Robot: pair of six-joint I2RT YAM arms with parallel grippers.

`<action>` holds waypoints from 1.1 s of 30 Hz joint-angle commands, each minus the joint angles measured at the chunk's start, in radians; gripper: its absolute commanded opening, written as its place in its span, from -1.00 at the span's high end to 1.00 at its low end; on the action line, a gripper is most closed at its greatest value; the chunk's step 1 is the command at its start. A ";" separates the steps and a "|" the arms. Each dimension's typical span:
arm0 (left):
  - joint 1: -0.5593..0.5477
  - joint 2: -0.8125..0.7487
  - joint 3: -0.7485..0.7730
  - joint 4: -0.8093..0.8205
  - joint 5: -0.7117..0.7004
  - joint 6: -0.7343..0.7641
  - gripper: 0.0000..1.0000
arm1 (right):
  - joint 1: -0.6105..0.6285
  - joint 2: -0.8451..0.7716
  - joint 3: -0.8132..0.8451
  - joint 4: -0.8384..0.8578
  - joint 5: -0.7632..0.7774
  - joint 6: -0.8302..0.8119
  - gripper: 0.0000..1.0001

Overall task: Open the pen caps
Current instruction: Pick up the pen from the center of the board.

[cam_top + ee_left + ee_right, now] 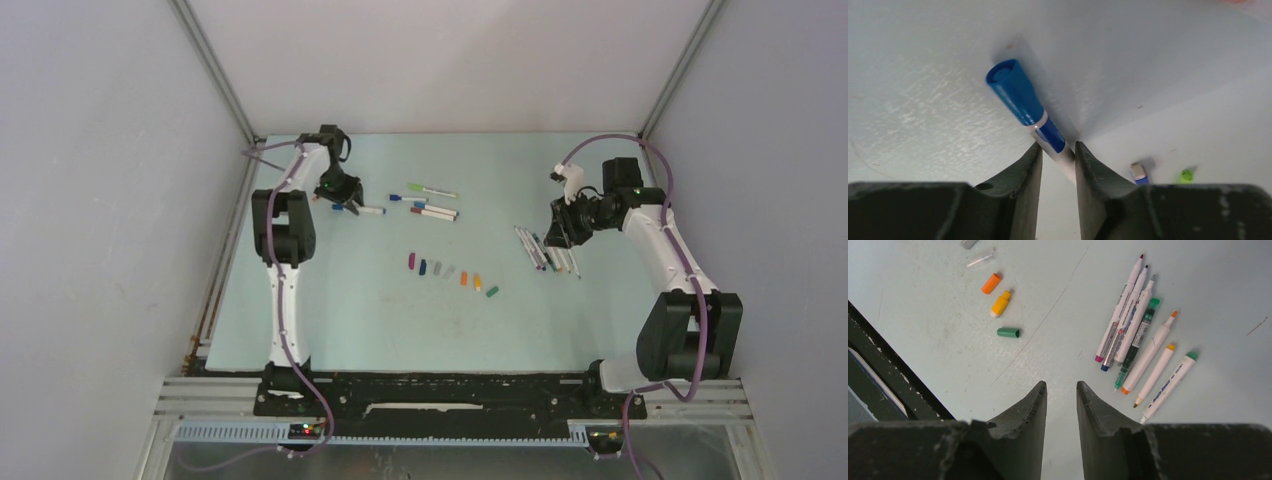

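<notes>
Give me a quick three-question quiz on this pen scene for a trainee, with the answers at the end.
1. Multiple choice: what is the left gripper closing on?
A. the blue pen
B. a loose green cap
C. nothing
2. True or false: the blue cap is already off its pen.
3. Fill in: ___ uncapped pens lie grouped ahead of the right gripper, which holds nothing.

Key: 1 A; 2 false, the cap is on the pen; 3 seven.
</notes>
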 commanded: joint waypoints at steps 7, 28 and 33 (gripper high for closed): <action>0.001 -0.253 -0.377 0.148 -0.060 0.094 0.45 | 0.000 -0.051 0.000 0.019 -0.015 -0.019 0.38; -0.022 -0.700 -1.005 0.540 -0.051 0.330 1.00 | 0.012 -0.078 -0.016 0.008 -0.113 -0.038 0.38; -0.056 -0.967 -1.261 0.862 0.070 0.344 1.00 | 0.072 -0.118 -0.037 0.004 -0.216 -0.076 0.37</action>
